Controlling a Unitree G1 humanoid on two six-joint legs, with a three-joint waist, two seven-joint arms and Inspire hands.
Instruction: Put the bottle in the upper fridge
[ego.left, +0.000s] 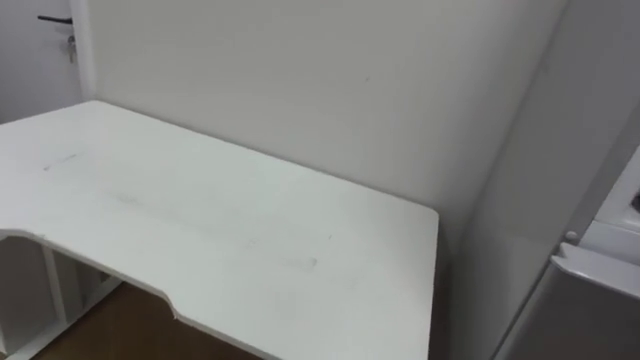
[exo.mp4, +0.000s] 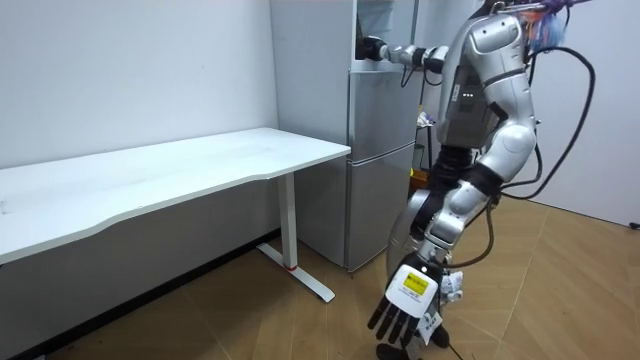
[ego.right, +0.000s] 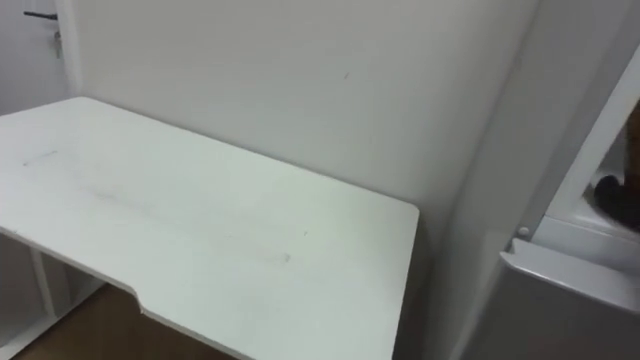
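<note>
A door handle (ego.left: 55, 19) shows far left in the eye views, well away from either hand. Next comes the white desk (ego.left: 250, 230), bare along a pale wall (ego.left: 330, 90). Its near corner stops just short of the grey fridge (exo.mp4: 380, 160).

In the room view the robot stands on the wood floor (exo.mp4: 560, 290) in front of the fridge, on the room view's right, with the desk beyond the fridge on the room view's left. It faces the fridge and the desk end.

The right arm is raised and stretched level into the upper fridge, which stands open. The right hand (exo.mp4: 374, 47) is dark against the pale inside, just past the front edge of the compartment. From here I cannot tell how its fingers are set, nor whether they hold the bottle. At the far right of the right eye view a dark shape (ego.right: 612, 190) sits on the white ledge above the lower door's top edge. I cannot tell whether it is the hand or the bottle. So the bottle's place is uncertain, and the likeliest spot is at those fingers, inside the upper fridge.

The left arm hangs down on the near side of the robot. The left hand (exo.mp4: 405, 310) is low, but well above the floor. Its fingers are straight, slightly spread and pointing down, holding nothing. The desk leg is well to the room view's left of those fingers, and the fridge stands above and behind them.
</note>
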